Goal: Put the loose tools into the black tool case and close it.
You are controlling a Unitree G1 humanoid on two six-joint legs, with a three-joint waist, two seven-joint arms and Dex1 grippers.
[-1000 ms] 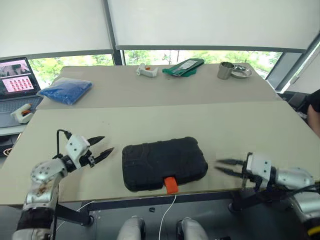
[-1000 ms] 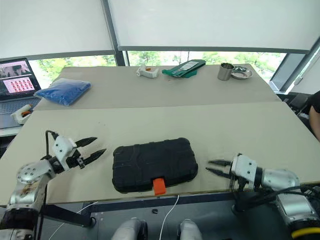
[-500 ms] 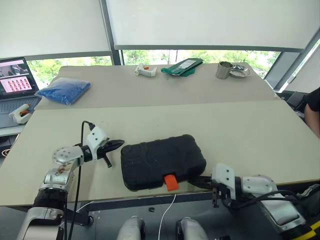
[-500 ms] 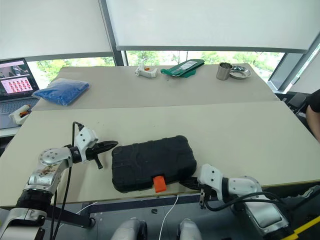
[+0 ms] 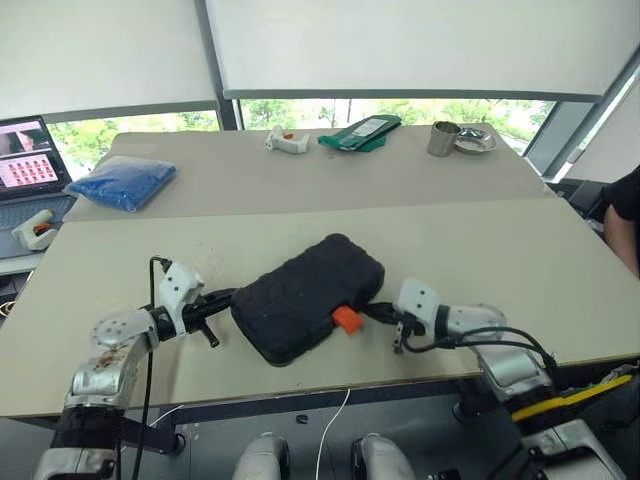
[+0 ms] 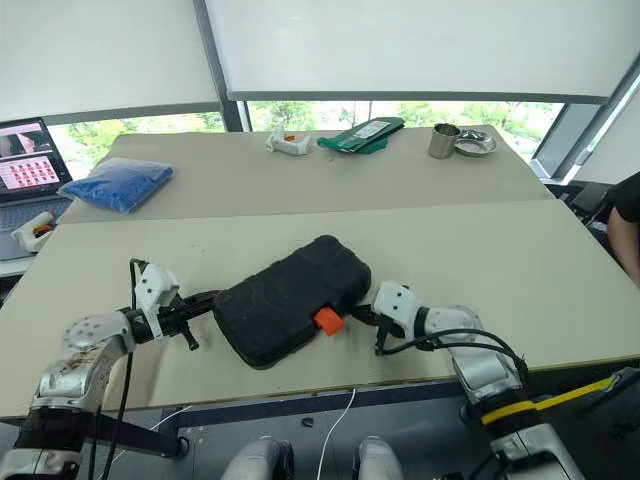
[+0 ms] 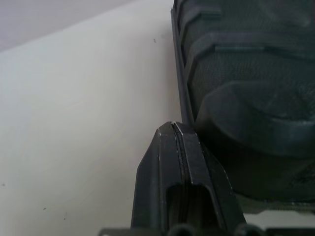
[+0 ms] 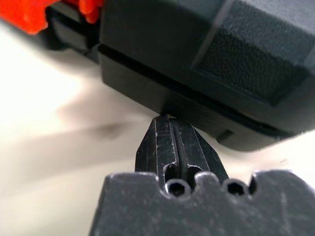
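The black tool case [image 5: 305,295] lies closed and skewed on the near table, its orange latch [image 5: 347,319] facing the front edge. My left gripper [image 5: 228,296] is shut, its tips against the case's left end; the left wrist view shows the joined fingertips [image 7: 173,129] beside the case's ribbed shell [image 7: 246,73]. My right gripper [image 5: 372,312] is shut too, its tips pressed to the case's front rim just right of the latch, seen close in the right wrist view [image 8: 165,120]. The loose tools are out of view.
On the far table lie a blue cloth bundle [image 5: 125,182], a white gadget [image 5: 285,141], a green pouch [image 5: 358,132], a metal cup [image 5: 442,139] and a dish [image 5: 475,142]. A laptop [image 5: 25,160] stands at the left. A person's arm [image 5: 625,215] shows at the right edge.
The left gripper has shut and come against the case's left end. The right gripper moved in to the case's front rim, and the case swung so its right end lies farther back.
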